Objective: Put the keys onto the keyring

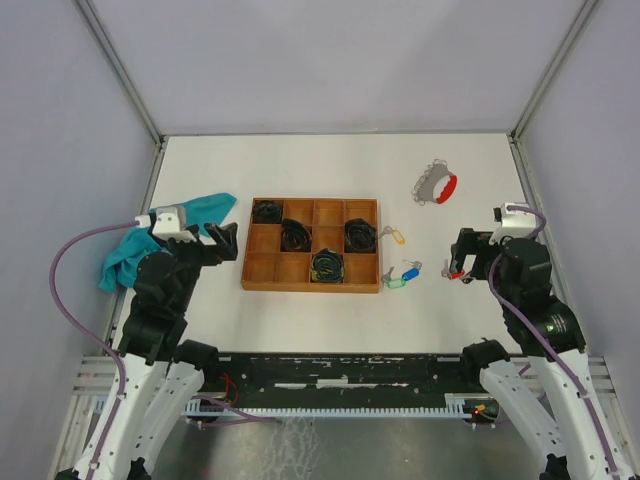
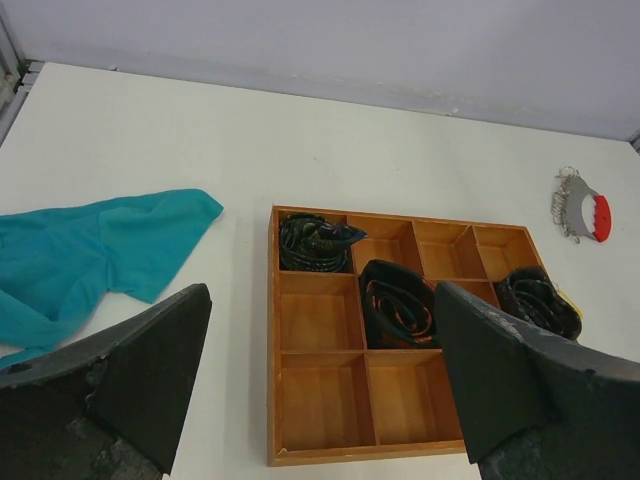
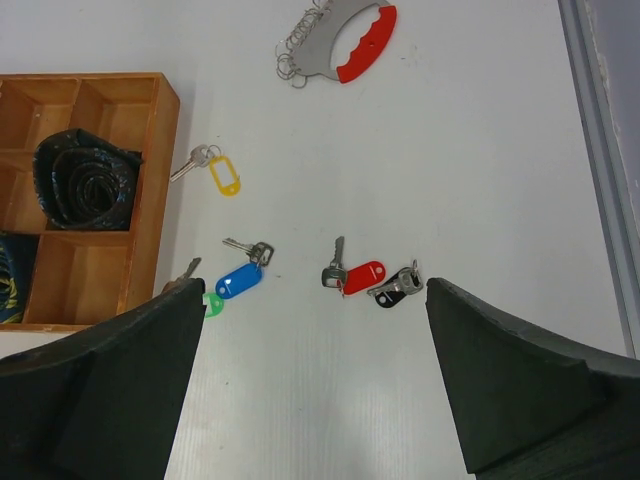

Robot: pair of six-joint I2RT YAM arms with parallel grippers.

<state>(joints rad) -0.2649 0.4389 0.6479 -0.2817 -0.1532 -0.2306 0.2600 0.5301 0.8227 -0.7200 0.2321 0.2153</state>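
The keys lie loose on the table just right of the wooden tray: the yellow-tagged key, the blue one, the green one and the red one, well apart from the keyring. None looks threaded yet, so the first pick seems to be in hand. The right gripper hovers over them, spread wide and empty, as is the left gripper just left of the tray; next, the right likely must drop low and pinch one flat tag.
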